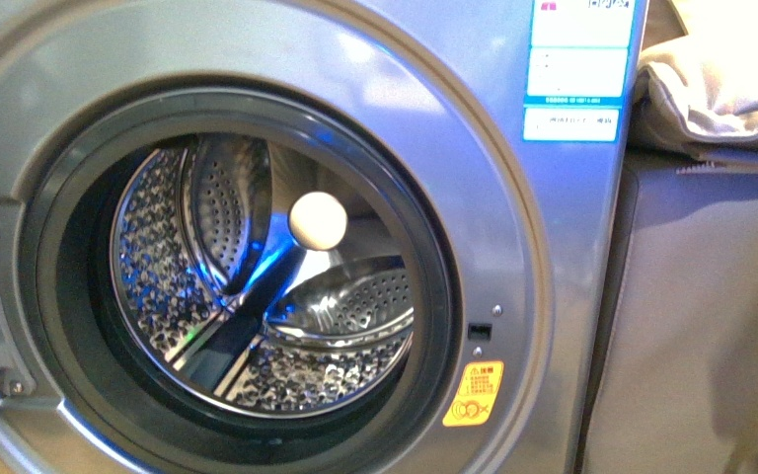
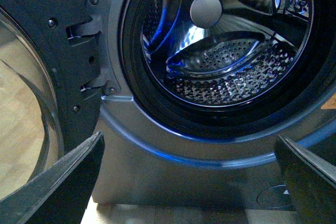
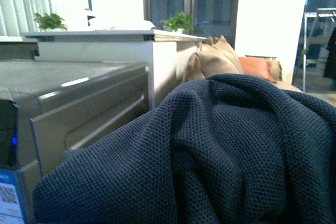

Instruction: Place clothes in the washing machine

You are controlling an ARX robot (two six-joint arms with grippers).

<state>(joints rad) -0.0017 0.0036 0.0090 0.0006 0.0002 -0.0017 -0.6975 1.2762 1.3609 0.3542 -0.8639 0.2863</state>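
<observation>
The left gripper [image 2: 189,137] hung low before the washing machine [image 1: 553,296], its two dark fingers [image 2: 68,182] spread wide apart with nothing held between them and touching nothing; in the gap between them showed the silver-grey front below the porthole. The door [image 2: 31,103] stood swung open on its hinge [image 2: 89,51] at the machine's left, and the black-rimmed mouth gave onto the drum [image 1: 207,296], shiny perforated steel lit with blue glints, with a pale round disc [image 1: 317,220] at its back. The clothes [image 3: 220,156], a dark navy knitted garment, lay bunched in soft folds right in front of the right wrist camera, outside the drum and up by the machine's grey top [image 3: 79,93], where a corner of the blue-white label [image 3: 9,198] showed. The fabric covered the place where the right gripper's fingers would be, so whether they were clamped on it could not be told. An orange sticker [image 1: 473,393] sat on the front at the lower right of the porthole. Beside the machine, folded beige cloth [image 1: 720,89] rested on top of a grey-beige sofa [image 1: 691,316].
</observation>
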